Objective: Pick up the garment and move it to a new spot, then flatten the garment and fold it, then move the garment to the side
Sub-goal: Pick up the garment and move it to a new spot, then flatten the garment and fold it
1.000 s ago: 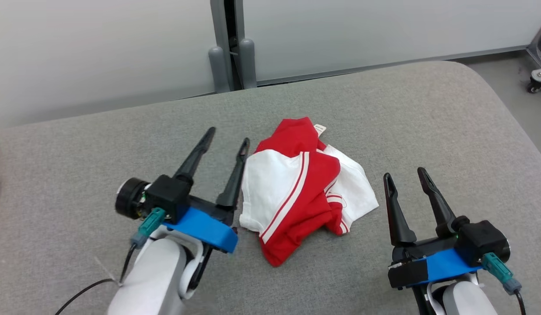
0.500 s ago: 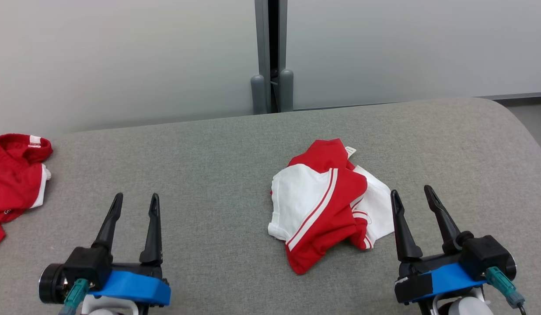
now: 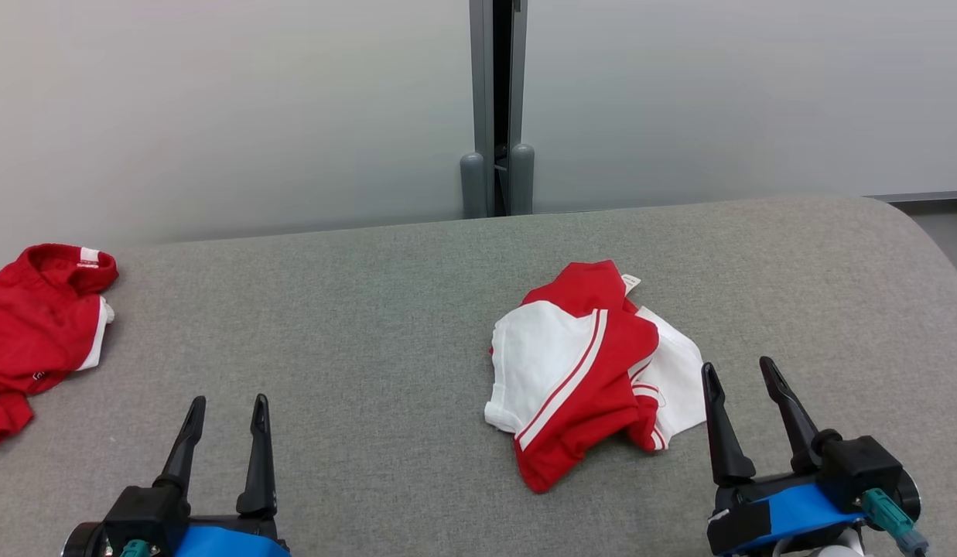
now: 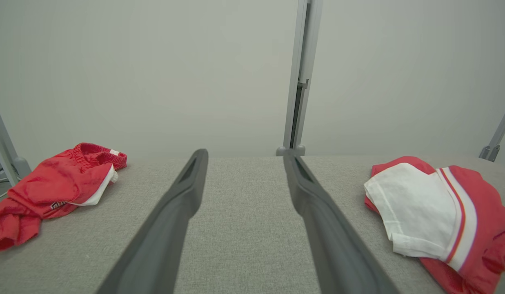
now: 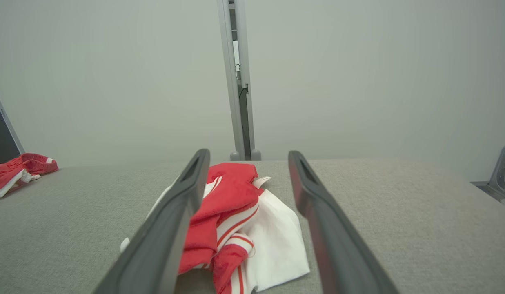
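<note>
left wrist view: garment (image 4: 444,220), rolled white hem (image 4: 417,252)

Two matching grippers: the left gripper (image 3: 229,402) and the right gripper (image 3: 737,365). Each has two long, thin, dark fingers (image 3: 722,433) that taper to a point, with a narrow slot near the tip. The fingers rise from a black block (image 3: 857,464) above a bright blue plate (image 3: 795,510). A teal plug (image 3: 879,504) with a grey end sticks out at the side.
</note>
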